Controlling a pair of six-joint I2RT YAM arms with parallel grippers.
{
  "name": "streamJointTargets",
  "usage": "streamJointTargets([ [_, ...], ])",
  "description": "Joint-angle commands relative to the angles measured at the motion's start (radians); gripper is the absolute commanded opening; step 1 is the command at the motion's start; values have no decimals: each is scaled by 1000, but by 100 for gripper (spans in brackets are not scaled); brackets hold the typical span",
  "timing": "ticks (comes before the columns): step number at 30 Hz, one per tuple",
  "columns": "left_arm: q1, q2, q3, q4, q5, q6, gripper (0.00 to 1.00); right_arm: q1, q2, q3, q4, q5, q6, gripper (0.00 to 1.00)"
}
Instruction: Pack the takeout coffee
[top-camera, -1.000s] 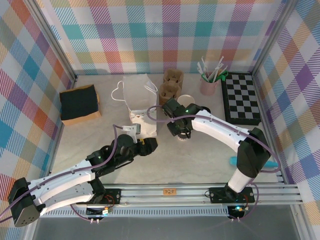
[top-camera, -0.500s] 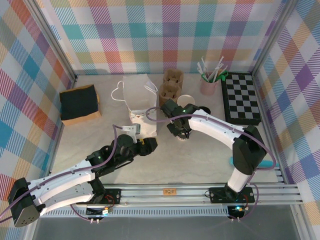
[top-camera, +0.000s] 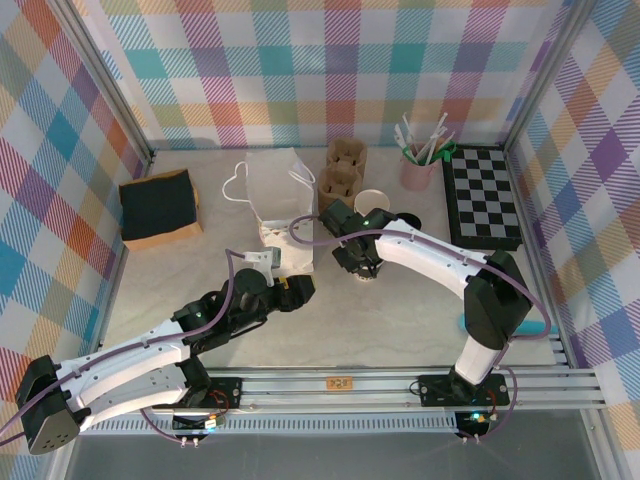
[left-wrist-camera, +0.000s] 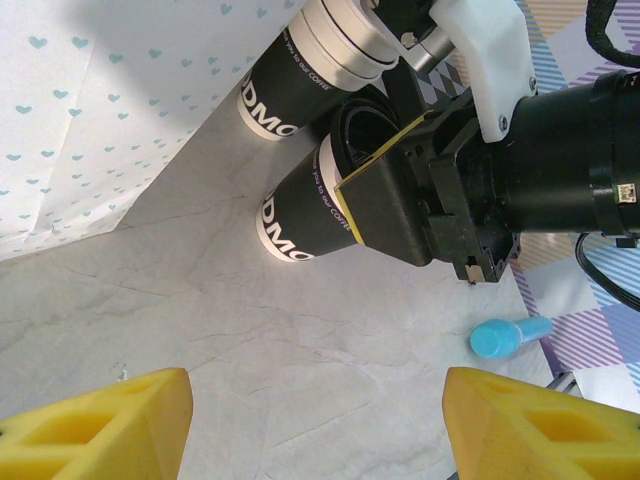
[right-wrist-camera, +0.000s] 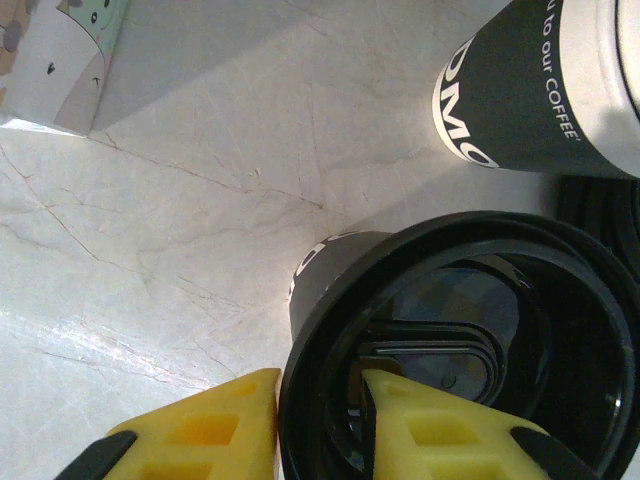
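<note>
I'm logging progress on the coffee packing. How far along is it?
Done: the coffee already wears its lid. In hand: the right gripper has its fingers astride the lid's rim; a firm grip is not clear. The left gripper is open near the bag. Left: the coffee stands on the table beside the bag, so lifting it and setting it inside remain.

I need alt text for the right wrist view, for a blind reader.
The right gripper straddles the rim of the black lid on the coffee, one finger inside. A second dark cup stands behind, on a pale table.
</note>
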Motion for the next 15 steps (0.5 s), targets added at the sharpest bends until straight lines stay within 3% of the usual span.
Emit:
streamJointTargets([
  [1,6,-5,-14,-2,-14,-3,67,12,-11,39,-40,14,-5,28],
  [9,6,-3,-14,2,-16,-3,67,14,-16,53,-53,16,-7,24],
  [15,6,7,-11,6,-10,-2,67,14,-7,45,-56,23,1,28],
])
